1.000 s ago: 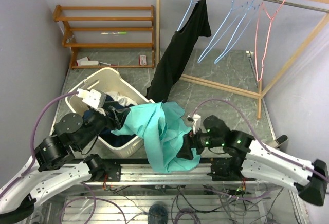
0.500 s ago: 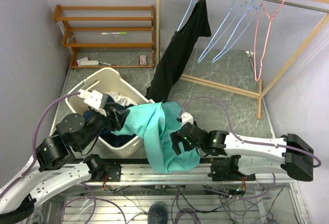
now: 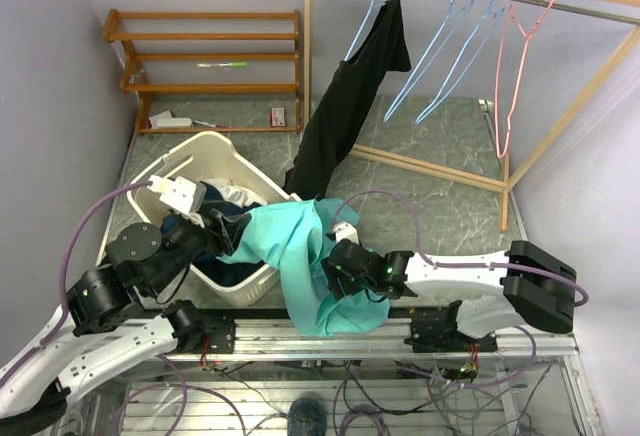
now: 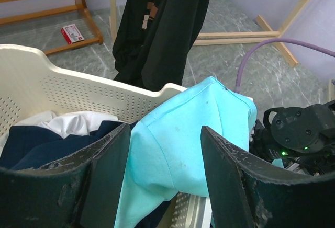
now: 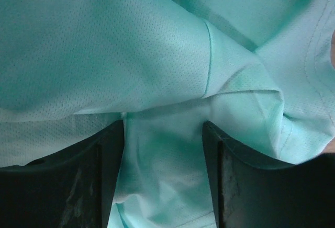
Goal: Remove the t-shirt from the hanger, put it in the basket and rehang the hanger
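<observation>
Right at the near right side of the laundry basket (image 3: 215,146), the teal t-shirt (image 3: 300,256) lies draped over the basket's right rim. From there it spills down toward the metal rail (image 3: 260,328) at the worktop's near edge.

The right claw (image 5: 163,134) is pushed into the shirt's lower folds just right of the basket. Its fingers are spread and released, with a seamed fold bunched in the gap and cloth filling the whole wrist view.

The left claw (image 4: 165,134) hovers over the basket's near corner, likewise released. Its fingers stand apart, and the shirt's upper end shows between them, resting on the perforated rim.

Inside the basket sit navy clothes (image 4: 47,144) and a white piece (image 4: 68,123), heaped close under the rim on the near side. A purple cable (image 3: 400,201) arcs just right of the basket, above the right arm.

Farther right of the basket a stretch of green worktop (image 3: 450,216) runs open up to the low wooden bar of the clothes rack (image 3: 420,166).

Beyond the basket's far right corner a black garment (image 3: 350,106) hangs from a blue hanger (image 3: 372,1), its hem near the basket's rim. Light-blue hangers (image 3: 433,48) and a pink hanger (image 3: 499,96) hang on the same rod, well right of the basket.

Behind the basket, against the wall, stands a wooden shelf (image 3: 210,51), with a narrow strip of worktop between the two.
</observation>
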